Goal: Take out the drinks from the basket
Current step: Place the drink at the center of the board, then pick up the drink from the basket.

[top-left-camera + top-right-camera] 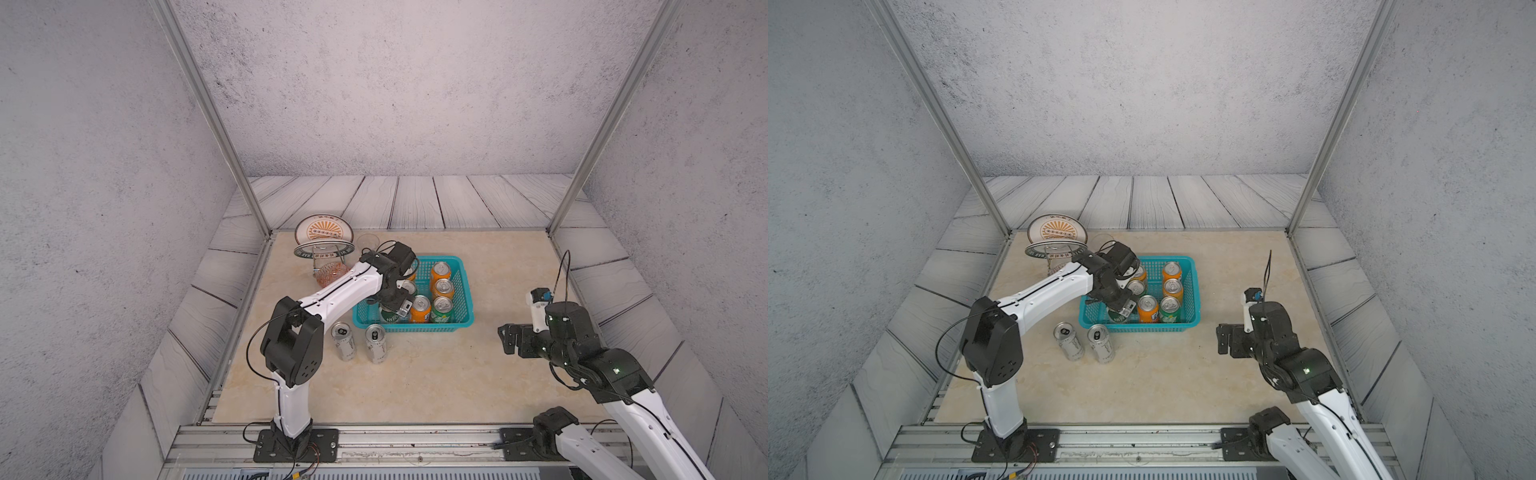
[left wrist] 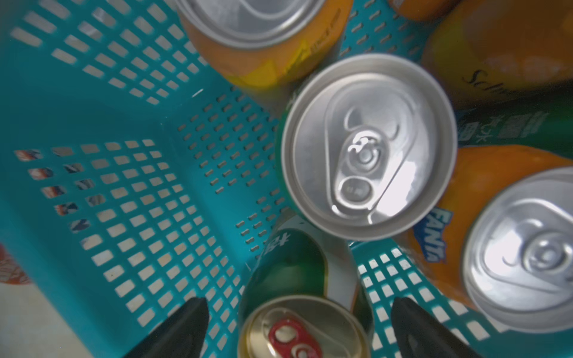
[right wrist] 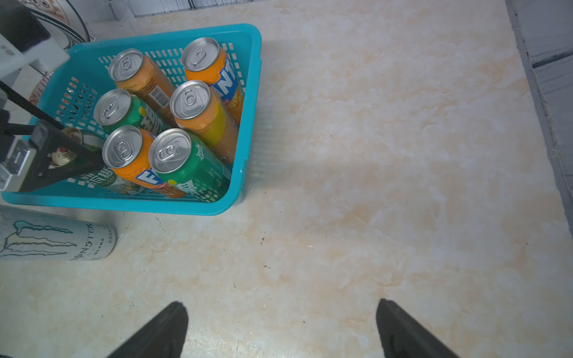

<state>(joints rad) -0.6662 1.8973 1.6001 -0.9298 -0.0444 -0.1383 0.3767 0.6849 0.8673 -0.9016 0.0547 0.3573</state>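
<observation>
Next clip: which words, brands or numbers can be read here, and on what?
"FANTA": orange can in the basket.
"MONSTER", "ULTRA": silver-white can on the table.
"Sch", cut off: another orange can.
Too blurred or small: green cans' print, barcode digits.

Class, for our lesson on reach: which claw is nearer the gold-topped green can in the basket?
Left. The left claw straddles the gold-topped green can, open, one finger each side; the right claw hangs open over the table, outside the basket.
</observation>
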